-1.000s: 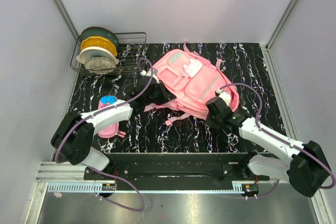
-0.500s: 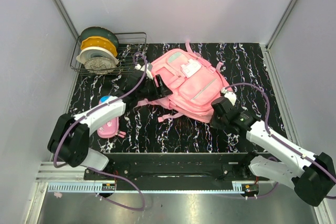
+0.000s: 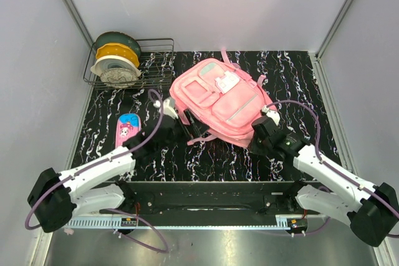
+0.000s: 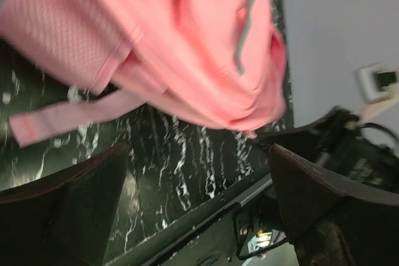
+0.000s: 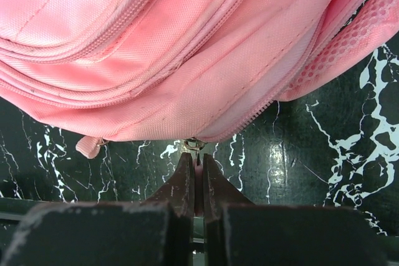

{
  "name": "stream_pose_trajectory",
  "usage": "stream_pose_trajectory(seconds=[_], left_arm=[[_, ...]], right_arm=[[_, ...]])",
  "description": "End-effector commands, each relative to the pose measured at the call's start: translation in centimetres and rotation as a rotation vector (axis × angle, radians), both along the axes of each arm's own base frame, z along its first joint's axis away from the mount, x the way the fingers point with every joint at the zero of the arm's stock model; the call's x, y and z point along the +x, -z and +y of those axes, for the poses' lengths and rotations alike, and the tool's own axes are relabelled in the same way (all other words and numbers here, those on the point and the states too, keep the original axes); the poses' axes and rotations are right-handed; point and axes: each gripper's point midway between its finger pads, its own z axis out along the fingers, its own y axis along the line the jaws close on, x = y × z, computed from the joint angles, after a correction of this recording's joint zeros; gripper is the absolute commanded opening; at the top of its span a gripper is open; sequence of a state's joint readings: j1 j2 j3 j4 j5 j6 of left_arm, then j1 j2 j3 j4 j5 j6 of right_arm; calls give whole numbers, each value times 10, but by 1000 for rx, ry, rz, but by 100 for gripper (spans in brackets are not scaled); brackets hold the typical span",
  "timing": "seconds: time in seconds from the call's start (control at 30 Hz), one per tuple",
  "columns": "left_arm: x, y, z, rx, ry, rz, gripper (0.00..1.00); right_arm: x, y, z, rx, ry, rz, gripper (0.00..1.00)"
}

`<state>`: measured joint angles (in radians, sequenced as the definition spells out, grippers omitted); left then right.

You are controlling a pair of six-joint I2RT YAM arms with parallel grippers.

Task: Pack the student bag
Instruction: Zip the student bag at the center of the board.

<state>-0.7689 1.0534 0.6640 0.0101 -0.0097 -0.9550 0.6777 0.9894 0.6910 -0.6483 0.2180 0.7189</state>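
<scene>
Pink student bag [image 3: 218, 101] lies flat on the middle of the counter [image 3: 299, 73], with black counter showing on both sides. Right claw [image 5: 194, 182] pinches its zip pull [image 5: 194, 146] at the near edge. Left claw [image 4: 196, 197] gapes wide, holding nothing. Wire rack [image 3: 157, 60] in the far-left corner holds four round things, hard to make out.

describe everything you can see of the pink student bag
The student bag is a large pink fabric backpack lying flat, front up, on the black marbled table. It shows zipped front pockets, a white-pink clasp patch, pale grey stripes, mesh side panels and loose pink straps. The right end effector is shut on a zipper pull at its near edge; the open left end effector faces its strap side without gripping it.
</scene>
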Motion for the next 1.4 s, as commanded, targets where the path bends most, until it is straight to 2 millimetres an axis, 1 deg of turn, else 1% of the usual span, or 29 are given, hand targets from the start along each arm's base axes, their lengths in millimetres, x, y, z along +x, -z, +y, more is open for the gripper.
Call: stream_pose_trajectory(seconds=[0.0,0.07,0.1,0.17,0.2,0.27,0.3,0.37,0.47,0.6,0.63,0.67,0.7,0.77,0.83,0.9,0.93,0.97,1.0,1.03,1.07,1.1,1.13,1.17,1.2,1.23,1.3,1.33,1.37], left_arm=[[-1,3,0,-89,-262,27,99],[-2,-4,-9,-108,-285,21,99],[-3,4,-18,-100,-289,44,99],[-1,-5,-33,-132,-281,47,99],[-4,3,-44,-122,-275,66,99],[-2,-6,-58,-148,-266,56,99],[-3,1,-64,-123,-273,52,99],[-1,-3,-72,-127,-291,41,99],[1,5,-84,-182,-296,90,99],[6,24,-96,-194,-315,129,99],[8,21,-99,-198,-318,123,96],[12,25,-101,-189,-329,110,89],[14,25,-103,-192,-328,108,78],[14,24,-112,-203,-304,102,75],[14,24,-118,-205,-287,104,56],[14,34,-120,-190,-278,122,38],[15,33,-121,-202,-273,121,9],[15,32,-121,-192,-245,100,0],[13,37,-117,-174,-228,74,0],[15,26,-118,-198,-215,28,0],[17,19,-109,-177,-218,-13,0],[18,21,-100,-151,-227,-18,0],[18,28,-89,-95,-237,-11,0],[24,18,-76,-83,-243,-38,0],[23,24,-65,-54,-248,-35,0],[24,12,-53,-69,-257,-52,0],[28,17,-30,-18,-247,-70,0],[26,9,-17,-8,-252,-87,0],[31,10,-5,40,-240,-115,0]], right_arm=[[5,-17,7,58,-19,-58,0],[4,-19,7,63,-24,-62,0],[4,-20,7,63,-25,-65,0],[3,-20,5,62,-26,-69,0],[2,-21,5,66,-28,-70,0],[0,-21,5,70,-30,-72,0],[-1,-21,5,71,-33,-71,0],[-2,-21,4,76,-36,-71,0],[-5,-21,3,76,-39,-65,0],[-6,-25,1,73,-42,-75,0],[-7,-27,0,72,-43,-79,0],[-7,-28,0,72,-45,-81,0],[-7,-28,0,72,-45,-79,0],[-7,-30,0,76,-46,-84,0],[-8,-30,0,80,-46,-83,0],[-8,-32,1,85,-53,-88,0],[-8,-33,1,88,-53,-93,0],[-8,-32,0,87,-52,-94,0],[-10,-31,-3,77,-45,-90,0],[-11,-30,-5,71,-42,-88,0],[-11,-30,-6,63,-40,-85,0],[-13,-28,-8,57,-39,-79,0],[-14,-27,-8,56,-39,-77,0],[-15,-27,-8,58,-41,-76,0],[-16,-27,-7,64,-44,-70,0],[-17,-27,-7,66,-46,-68,0],[-17,-28,-7,72,-48,-68,0],[-18,-28,-6,74,-51,-69,0],[-18,-29,-5,78,-55,-70,0]])
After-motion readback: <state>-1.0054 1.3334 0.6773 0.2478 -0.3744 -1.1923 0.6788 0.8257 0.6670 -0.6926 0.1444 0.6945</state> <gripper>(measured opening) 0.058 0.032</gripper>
